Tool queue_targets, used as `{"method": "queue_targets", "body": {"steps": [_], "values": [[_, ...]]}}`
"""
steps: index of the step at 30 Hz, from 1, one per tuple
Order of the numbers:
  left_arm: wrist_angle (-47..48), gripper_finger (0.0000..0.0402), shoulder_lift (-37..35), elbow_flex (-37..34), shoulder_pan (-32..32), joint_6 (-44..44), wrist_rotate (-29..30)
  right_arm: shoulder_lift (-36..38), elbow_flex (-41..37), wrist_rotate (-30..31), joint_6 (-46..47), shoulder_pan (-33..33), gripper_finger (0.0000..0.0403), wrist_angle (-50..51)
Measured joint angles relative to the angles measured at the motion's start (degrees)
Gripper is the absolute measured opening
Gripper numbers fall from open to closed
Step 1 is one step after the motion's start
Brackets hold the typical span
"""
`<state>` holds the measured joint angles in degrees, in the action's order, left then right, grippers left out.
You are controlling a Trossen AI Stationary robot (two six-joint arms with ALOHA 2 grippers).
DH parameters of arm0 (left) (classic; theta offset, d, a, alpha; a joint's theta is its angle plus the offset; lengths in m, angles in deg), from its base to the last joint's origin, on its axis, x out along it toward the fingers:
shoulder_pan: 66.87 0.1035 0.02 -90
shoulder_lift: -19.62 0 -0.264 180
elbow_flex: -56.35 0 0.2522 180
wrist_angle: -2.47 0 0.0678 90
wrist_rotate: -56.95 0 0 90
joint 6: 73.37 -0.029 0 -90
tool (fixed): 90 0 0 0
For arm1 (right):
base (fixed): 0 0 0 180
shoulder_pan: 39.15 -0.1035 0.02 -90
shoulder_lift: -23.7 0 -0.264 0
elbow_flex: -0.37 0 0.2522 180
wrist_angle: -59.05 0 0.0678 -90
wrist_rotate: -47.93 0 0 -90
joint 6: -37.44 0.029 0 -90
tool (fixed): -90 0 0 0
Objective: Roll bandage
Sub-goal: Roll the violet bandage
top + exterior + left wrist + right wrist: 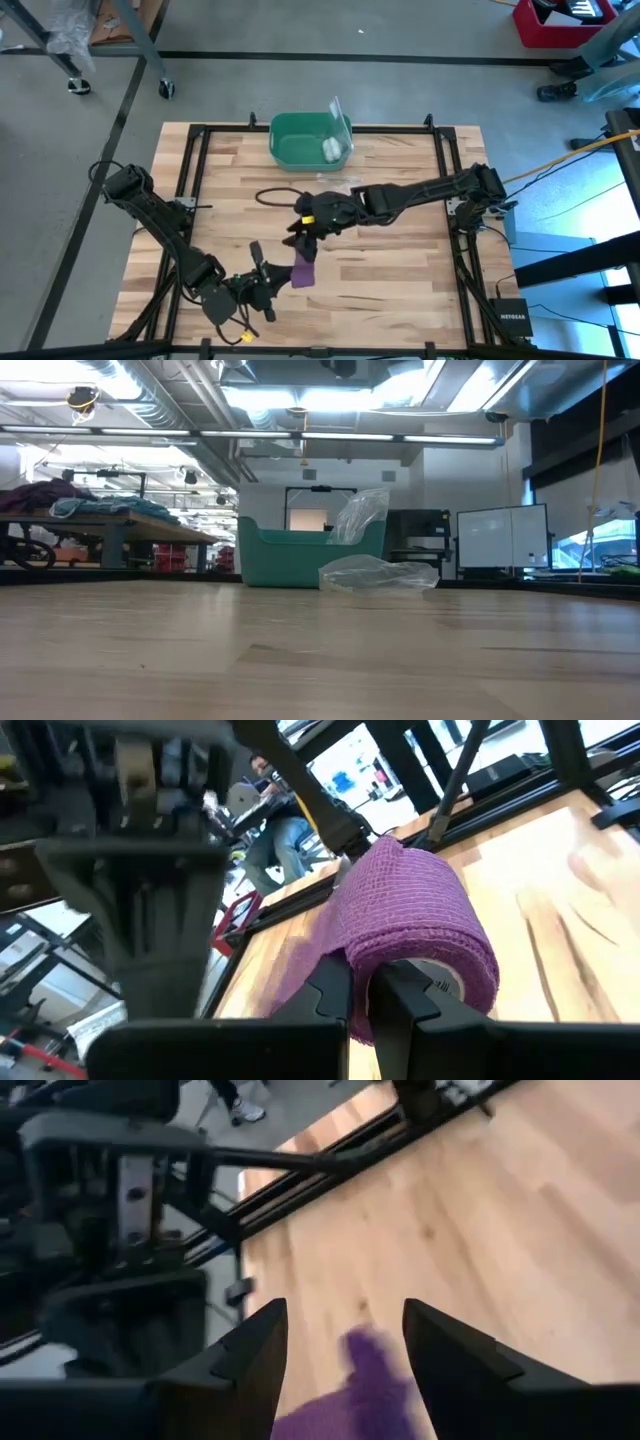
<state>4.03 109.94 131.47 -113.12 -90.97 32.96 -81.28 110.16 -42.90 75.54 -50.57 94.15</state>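
In the high view, the purple soft fabric bandage (303, 272) lies low of centre, between the left gripper (262, 283) and the right gripper (304, 240) above it. The left wrist view shows the left fingers (330, 995) clenched on the roll's core. In the right wrist view the jaws stand released above the loose end; rolling appears underway, and the next move likely calls for regrasping that tail.

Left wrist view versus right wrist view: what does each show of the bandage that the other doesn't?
Only the left wrist view shows the bandage wound into a roll, the left tool shut on its core, and a seated person beyond the table. Only the right wrist view shows the right tool open above a loose purple end, gripping nothing. Both share purple fabric over the wooden table.
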Motion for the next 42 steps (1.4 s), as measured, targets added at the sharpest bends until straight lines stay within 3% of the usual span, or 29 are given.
{"method": "queue_targets", "body": {"steps": [7, 12, 17, 20, 23, 27, 34, 37, 42], "values": [[-0.1, 0.0008, 0.0, 0.0, -0.5, 1.0, 0.2, 0.6, 0.0, -1.4, -0.3, -0.1, 0.0202, 2.4], [-0.7, 0.0008, -0.3, 0.0, -1.5, 3.1, 0.4, 6.5, -0.1, -1.6, -9.5, -0.1, 0.0202, 6.6], [-1.1, 0.0008, -2.0, 0.2, -2.1, 8.3, 0.6, 11.1, 0.0, 7.1, -22.2, -4.6, 0.0202, 18.7], [-1.0, 0.0008, -3.2, 0.4, -2.0, 10.9, 0.6, 11.2, -0.3, 9.4, -27.8, -9.5, 0.0202, 20.3], [-1.0, 0.0008, -4.7, 0.4, -1.8, 13.1, 0.6, 11.7, -5.3, 11.4, -33.1, -13.7, 0.0202, 12.5], [-2.8, 0.0008, -5.4, 0.5, -1.5, 14.2, 0.6, 13.9, -18.9, 15.6, -35.5, -15.3, 0.0202, -1.2], [-4.7, 0.0008, -5.4, 0.5, -0.2, 12.2, 0.5, 16.3, -40.8, 15.2, -35.3, -11.9, 0.0202, -47.2], [-4.8, 0.0008, -5.4, 0.5, 1.1, 12.0, 0.5, 14.3, -43.0, 12.3, -35.4, -10.9, 0.0202, -57.2], [-4.8, 0.0008, -5.4, 0.5, 3.1, 12.0, 0.4, 11.9, -41.0, 10.3, -36.8, -10.9, 0.0202, -58.7]]}}
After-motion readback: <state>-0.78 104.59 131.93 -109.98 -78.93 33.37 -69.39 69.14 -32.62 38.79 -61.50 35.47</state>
